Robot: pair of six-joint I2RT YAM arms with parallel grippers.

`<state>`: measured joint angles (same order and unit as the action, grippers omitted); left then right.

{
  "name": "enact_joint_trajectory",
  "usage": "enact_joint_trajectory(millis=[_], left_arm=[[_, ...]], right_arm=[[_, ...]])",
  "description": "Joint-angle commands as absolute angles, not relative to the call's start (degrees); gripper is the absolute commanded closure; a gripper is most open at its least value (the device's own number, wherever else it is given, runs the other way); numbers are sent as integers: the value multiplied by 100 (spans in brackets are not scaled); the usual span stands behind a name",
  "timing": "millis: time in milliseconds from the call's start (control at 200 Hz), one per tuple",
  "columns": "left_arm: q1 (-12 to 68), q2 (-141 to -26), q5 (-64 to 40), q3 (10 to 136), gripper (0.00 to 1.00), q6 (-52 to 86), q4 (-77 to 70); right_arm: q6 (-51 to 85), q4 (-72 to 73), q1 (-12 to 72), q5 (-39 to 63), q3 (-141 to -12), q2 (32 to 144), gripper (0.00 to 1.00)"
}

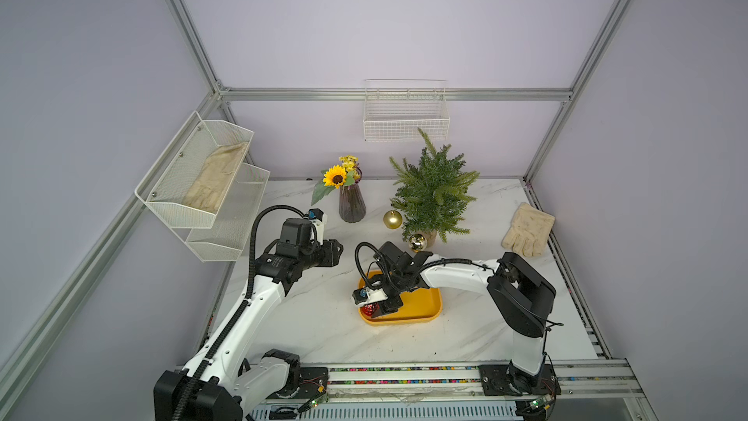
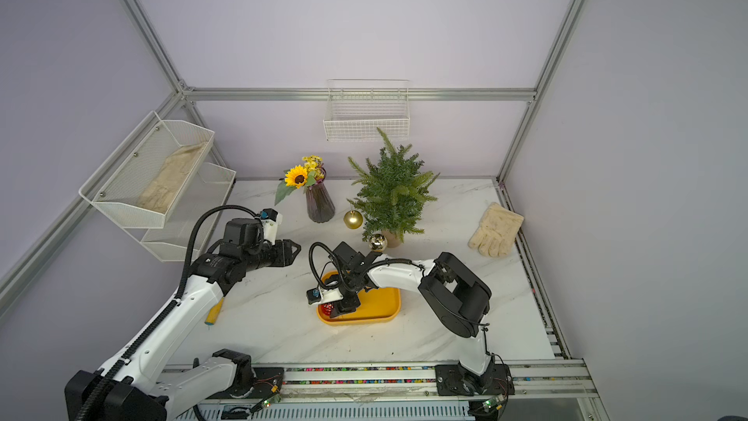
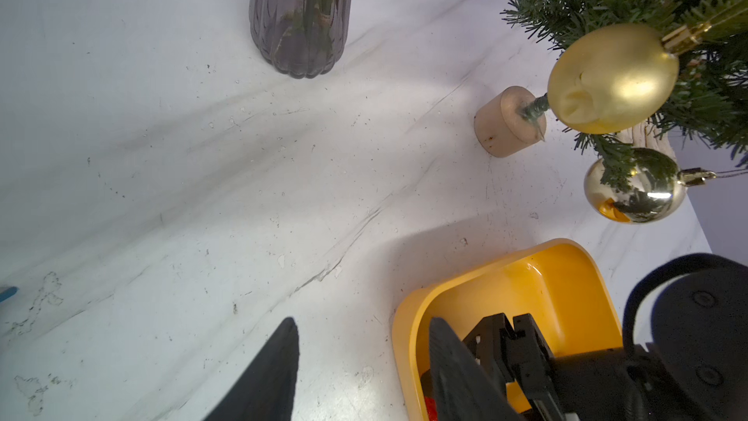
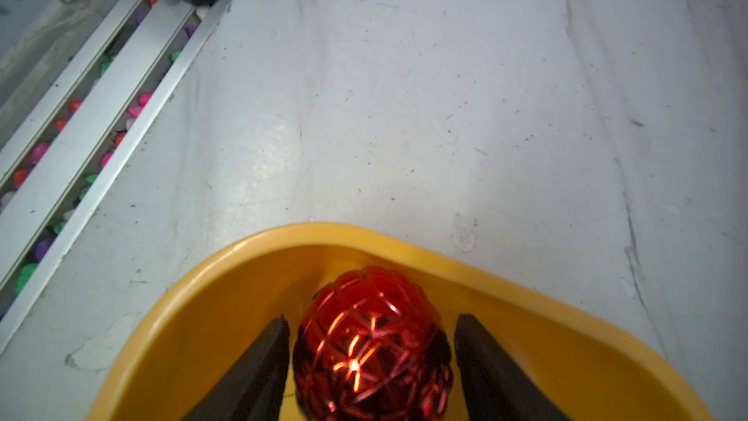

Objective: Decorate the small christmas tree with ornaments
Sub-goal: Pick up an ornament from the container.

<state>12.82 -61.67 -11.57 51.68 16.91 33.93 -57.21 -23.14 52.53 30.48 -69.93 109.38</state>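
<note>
The right end effector (image 4: 372, 317) is straddling the red ornament (image 4: 370, 350) in a corner of the yellow tray (image 4: 226, 265), toward the front edge of the desk (image 4: 445, 115). It is not clamping yet. The ornament is looking light, slick and fragile, so a gentle pinch across its middle seems best. The left end effector (image 3: 363, 319) is hanging part open, empty.

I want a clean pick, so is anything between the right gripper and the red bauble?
Nothing visible. The right gripper straddles the red bauble in the yellow tray, a finger on each side.
</note>
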Motion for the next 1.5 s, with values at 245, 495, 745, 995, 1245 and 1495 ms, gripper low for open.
enact_joint_trajectory(millis=[245,495,745,995,1245,1495], left_arm=[[1254,-6170,-1344,5016,48,1684,3208],[1252,-6209,-1391,5019,48,1712,3208],[1240,-6240,-1449,5010,48,1747,3208],[1232,-6264,-1488,5010,48,1767,3208],[1237,-6258,-1510,5019,48,1782,3203],[1248,-6275,-1642,5049,49,1787,3195]], right_arm=[[-5102,-2219,5221,2874,-6754,10482,33],[-4908,-2180,5221,2855,-6653,10297,36],[-4799,-2249,5221,2922,-6787,10659,31],[-4743,-2259,5226,3014,-6938,10923,31],[-4680,-2242,5221,3182,-6914,10833,39],[-4534,-2206,5213,3000,-6795,10407,42]])
